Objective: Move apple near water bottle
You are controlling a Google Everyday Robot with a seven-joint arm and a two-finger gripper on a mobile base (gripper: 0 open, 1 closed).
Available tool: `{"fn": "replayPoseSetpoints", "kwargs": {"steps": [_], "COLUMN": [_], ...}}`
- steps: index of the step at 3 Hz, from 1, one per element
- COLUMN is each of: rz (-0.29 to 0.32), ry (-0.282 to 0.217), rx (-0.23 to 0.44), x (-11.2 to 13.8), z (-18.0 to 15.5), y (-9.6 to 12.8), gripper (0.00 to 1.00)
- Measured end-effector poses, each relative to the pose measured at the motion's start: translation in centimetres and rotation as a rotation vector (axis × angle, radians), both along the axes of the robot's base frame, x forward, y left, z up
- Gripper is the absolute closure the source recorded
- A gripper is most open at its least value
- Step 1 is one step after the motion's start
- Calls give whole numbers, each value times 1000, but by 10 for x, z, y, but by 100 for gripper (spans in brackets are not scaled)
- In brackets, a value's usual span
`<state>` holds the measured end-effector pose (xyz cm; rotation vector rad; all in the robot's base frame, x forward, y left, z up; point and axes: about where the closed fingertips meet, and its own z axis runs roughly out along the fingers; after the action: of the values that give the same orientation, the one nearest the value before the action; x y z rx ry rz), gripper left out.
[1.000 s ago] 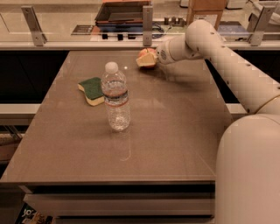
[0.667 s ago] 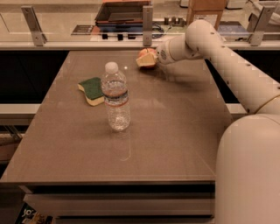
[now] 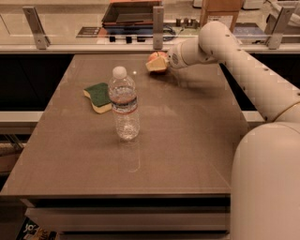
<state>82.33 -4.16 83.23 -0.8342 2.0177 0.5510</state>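
The water bottle (image 3: pixel 124 105) stands upright on the brown table (image 3: pixel 187 140), left of the middle, clear with a white cap. My gripper (image 3: pixel 157 64) reaches in from the right at the far side of the table. Its pale fingers (image 3: pixel 154 67) are closed around the red-orange apple (image 3: pixel 154 56), which is partly hidden by them. The apple is held on the tabletop, well behind and to the right of the bottle.
A green-and-yellow sponge (image 3: pixel 98 96) lies just left of the bottle. A counter with metal posts (image 3: pixel 158 21) and a dark tray (image 3: pixel 133 13) runs behind the table. My arm (image 3: pixel 243 70) crosses the table's right side.
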Motion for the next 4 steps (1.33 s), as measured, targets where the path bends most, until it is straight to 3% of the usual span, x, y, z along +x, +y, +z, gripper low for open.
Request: {"fn": "replayPoseSetpoints", "kwargs": {"steps": [2, 3, 4], "rz": [-55, -68, -35], "ry": [14, 11, 8], "rx": [-149, -188, -166], "x": [-37, -52, -70], "z": [28, 39, 50], "y": [-23, -30, -37], "gripper": [100, 100, 100]}}
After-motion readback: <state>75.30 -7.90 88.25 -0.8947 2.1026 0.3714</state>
